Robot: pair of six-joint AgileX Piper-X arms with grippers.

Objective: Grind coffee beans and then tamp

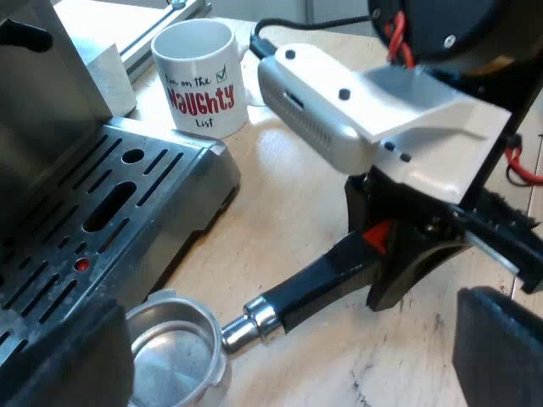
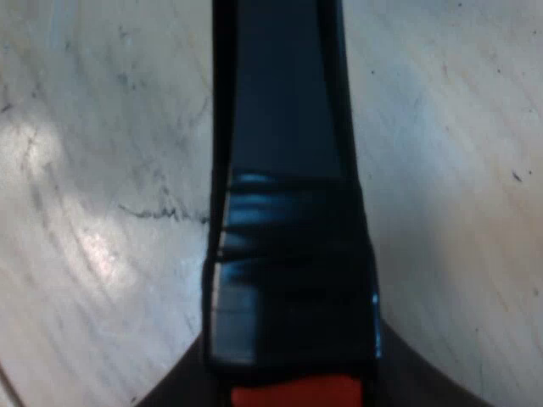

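Down low over the pale wooden counter (image 1: pixel 305 212), the left hand (image 1: pixel 293 348) hangs released, its two black fingers (image 1: pixel 501 348) spread wide and touching nothing. Between them, just under the hand, lies the holder (image 1: pixel 174 352), a round, shallow bowl of dull brushed metal with a shiny steel collar. Its handle (image 1: pixel 314 284) points away from the bowl toward the right hand (image 1: pixel 399 271).

The right hand reaches down at a slant and sits at the far tip of that handle, right at its red end (image 1: pixel 377 236). From the right wrist, the handle (image 2: pixel 288 212) runs straight out from the hand, close up. It is glossy black plastic, flat-faced with rounded edges, and the red end (image 2: pixel 293 394) lies nearest the hand, with the scuffed, faintly scratched counter (image 2: pixel 102 212) on both sides. Whether the right hand is clenched on the handle or loose around it, I cannot tell.

Beyond the left hand, beside the bowl, stands the coffee machine (image 1: pixel 51 102), its slotted steel drip tray (image 1: pixel 102 203) close to the bowl's rim. Farther off is a white mug (image 1: pixel 204 76) with red and black lettering.
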